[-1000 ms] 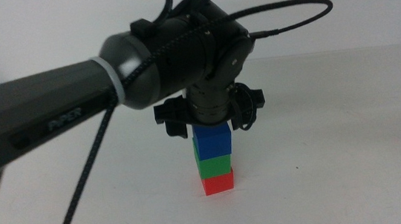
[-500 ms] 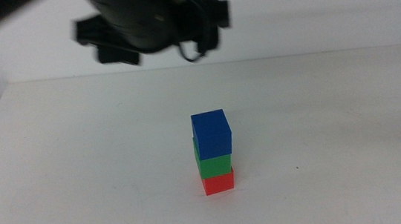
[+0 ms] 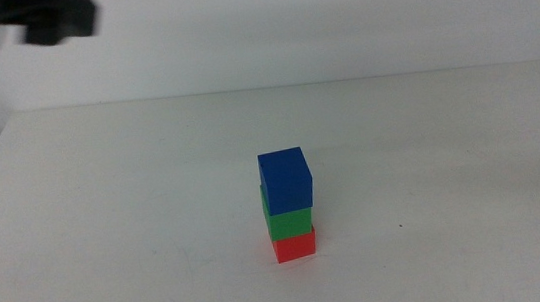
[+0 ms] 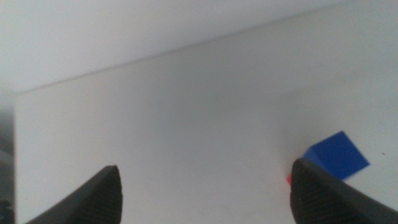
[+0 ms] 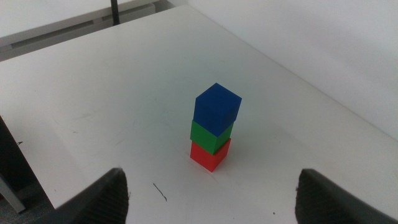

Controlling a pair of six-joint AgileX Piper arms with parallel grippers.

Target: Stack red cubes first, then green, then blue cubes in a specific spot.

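The red cube (image 3: pixel 294 245) is sitting on the white table (image 3: pixel 106 218), a little toward the near edge of its middle, with the green cube (image 3: pixel 290 221) resting on it and the blue cube (image 3: pixel 285 180) sitting on the green. The 3 are forming 1 upright stack, each touching the next, the blue one twisted slightly off the line of the 2 below. In the right wrist view the same stack is showing red (image 5: pixel 211 155), green (image 5: pixel 210 136) and blue (image 5: pixel 217 108) from the bottom up.

Nothing is touching the stack and nothing is standing beside it on the tabletop.

The left gripper (image 4: pixel 205 186) is hanging high, well apart from the stack, its jaws spread wide with nothing between them; its view is catching the blue cube (image 4: pixel 336 155) off to 1 side. The right gripper (image 5: pixel 211 193) is waiting off the table's right side, jaws likewise parted and empty.

The table is plain matte white with a few faint marks, and a pale wall (image 3: pixel 336 13) is running behind its far edge.
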